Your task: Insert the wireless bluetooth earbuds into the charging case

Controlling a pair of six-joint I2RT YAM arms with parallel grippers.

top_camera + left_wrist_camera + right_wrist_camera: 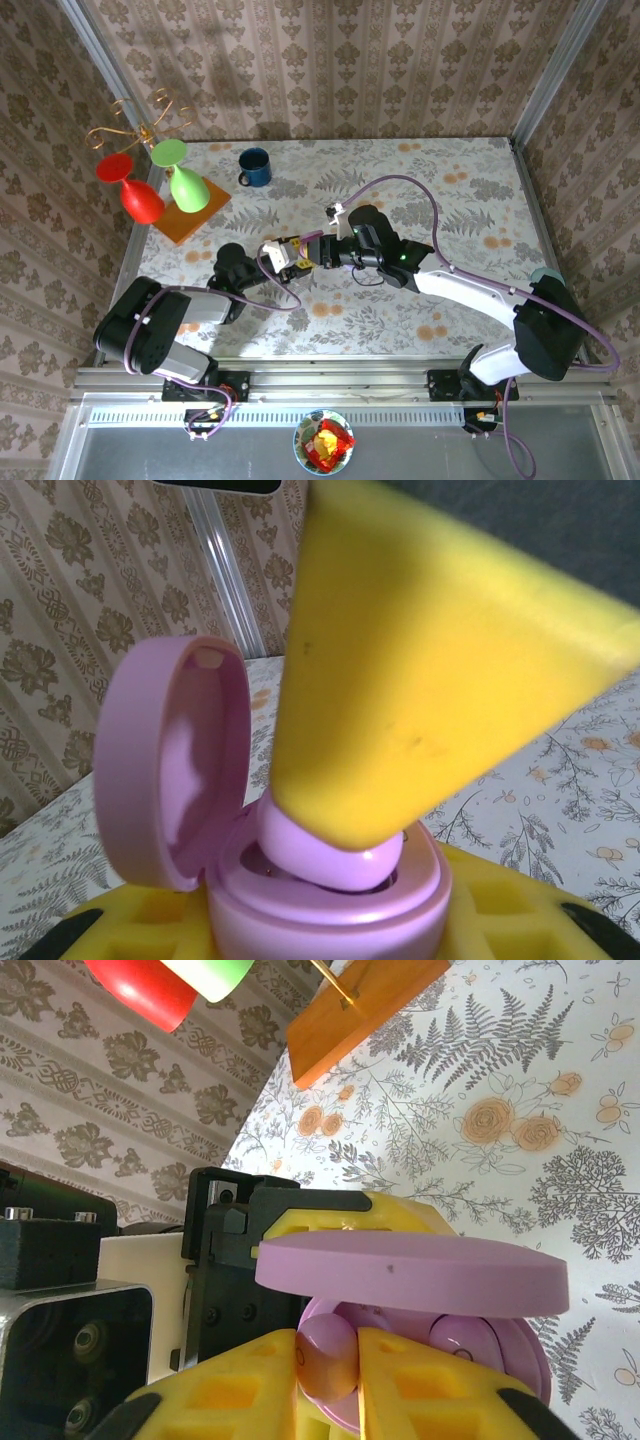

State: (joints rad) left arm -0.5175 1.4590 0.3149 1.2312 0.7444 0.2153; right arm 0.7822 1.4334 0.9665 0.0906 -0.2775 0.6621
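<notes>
L hand (274, 257) is clamped on the open pink charging case (330, 920), held up over the counter (450, 180) middle, lid (170, 760) tipped back. R hand (330, 1385) pinches a pink earbud (326, 1352), its tip in a socket. Judgement: align bud square w/ the well, press gently, release only once seated, L grip steady. No brand, label or txt legible.

- Left arm (190, 305) stretched low and forward, left gripper (283, 258) clamped on case (170, 760).
- Right arm (460, 285) elbow-bent, right gripper (328, 1345) tip-to-tip against left gripper, fingers (420, 1380) pinching bud (322, 1355).
</notes>
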